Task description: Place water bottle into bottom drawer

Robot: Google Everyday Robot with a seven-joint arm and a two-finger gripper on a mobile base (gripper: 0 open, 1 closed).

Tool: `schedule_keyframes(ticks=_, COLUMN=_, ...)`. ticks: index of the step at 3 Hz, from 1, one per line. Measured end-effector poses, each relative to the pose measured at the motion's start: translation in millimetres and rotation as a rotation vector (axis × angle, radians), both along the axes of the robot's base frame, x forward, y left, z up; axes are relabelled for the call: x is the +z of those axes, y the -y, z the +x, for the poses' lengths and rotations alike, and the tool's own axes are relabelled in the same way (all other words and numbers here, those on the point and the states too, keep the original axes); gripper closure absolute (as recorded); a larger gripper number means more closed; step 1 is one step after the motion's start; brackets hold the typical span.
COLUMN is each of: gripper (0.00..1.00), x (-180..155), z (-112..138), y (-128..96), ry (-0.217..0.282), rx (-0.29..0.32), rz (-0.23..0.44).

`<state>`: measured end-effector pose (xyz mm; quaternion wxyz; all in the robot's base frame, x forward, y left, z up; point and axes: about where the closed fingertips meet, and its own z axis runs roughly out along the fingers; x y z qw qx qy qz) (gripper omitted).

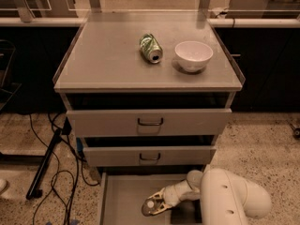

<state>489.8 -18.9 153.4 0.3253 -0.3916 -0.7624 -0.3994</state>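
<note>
- Gripper [155, 206]: low in the frame, reaching leftward from the white arm [234, 201] on the right. Its fingers [161, 196] are clenched around the water bottle.
- Water bottle [149, 204]: between the fingers, white cap turned up toward the camera, so its long axis looks near upright. It sits directly over the floor of the bottom drawer.
- Bottom drawer [121, 196]: pulled out, with bare floor left of the bottle.
- Two upper drawers [150, 122]: partly open.
- Cabinet top [103, 60]: green soda can [150, 48] and white bowl [193, 56].

No text is readable; the gripper [152, 207] clasps the water bottle [150, 204] over the bottom drawer [123, 196].
</note>
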Motion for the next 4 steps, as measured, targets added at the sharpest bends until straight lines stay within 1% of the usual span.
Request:
schedule_keyframes(ticks=1, gripper=1.0, x=-5.0, z=-0.7, y=2.2, ry=-0.031, rx=0.001, rz=-0.006)
schedule_keyframes(ticks=2, gripper=1.0, x=-11.1, z=-1.6, y=2.4, ry=-0.069, rx=0.016, rz=-0.006)
schedule_keyframes(ticks=3, gripper=1.0, x=-14.9, z=-1.2, y=3.4, ry=-0.092, rx=0.024, rz=-0.009)
schedule_keyframes(ticks=4, gripper=0.97, x=-15.9, z=-0.1, y=3.7, ry=-0.102, rx=0.029, rz=-0.013)
